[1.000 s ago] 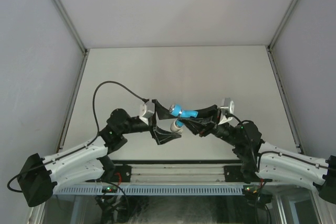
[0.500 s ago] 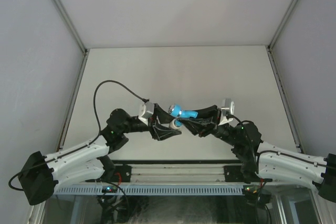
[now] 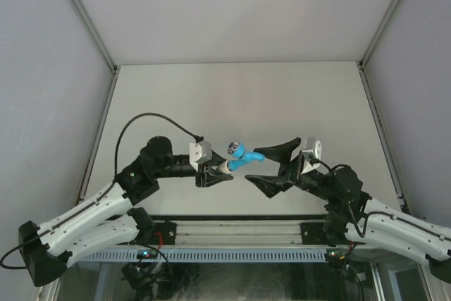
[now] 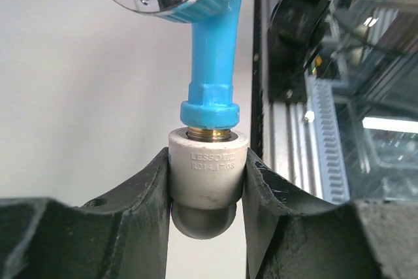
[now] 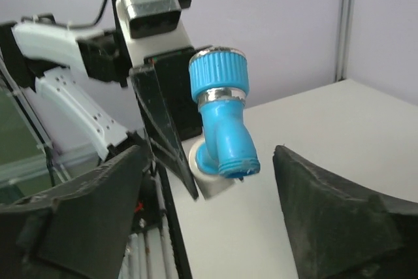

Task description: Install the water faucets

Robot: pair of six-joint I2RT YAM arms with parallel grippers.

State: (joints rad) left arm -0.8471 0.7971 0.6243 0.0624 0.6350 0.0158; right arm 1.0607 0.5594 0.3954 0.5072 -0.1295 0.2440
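Now, top view, step: the blue faucet (image 3: 243, 154) is judged to be partway screwed into the white fitting (image 3: 224, 167); a hold by the right jaws is what seems to be called for next.
Top view, faucet: it is carried in the air over the near half of the desk (image 3: 246, 89), between the two arms, tilted up and to the right from the fitting.
Top view, pose: the left arm (image 3: 106, 202) is stretched from the near left toward the middle, its jaws pointed right; the right arm (image 3: 394, 220) is bent at the elbow, its jaws pointed left at the faucet.
Left wrist view, jaws: the left jaws are closed tight on the white fitting, one on each side; the faucet's blue collar is seated just above the fitting's rim, with a thin band of brass thread exposed between them.
Left wrist view, advice: this clamp is best held firm, so that the fitting is not turned along with the faucet.
Right wrist view, jaws: the right jaws are spread wide and nothing is held; the faucet is seen between them, apart from both.
Right wrist view, advice: the jaws should be closed squarely on the blue body below the ribbed handle, and any turn made about the thread's own axis, so that cross-threading is avoided.
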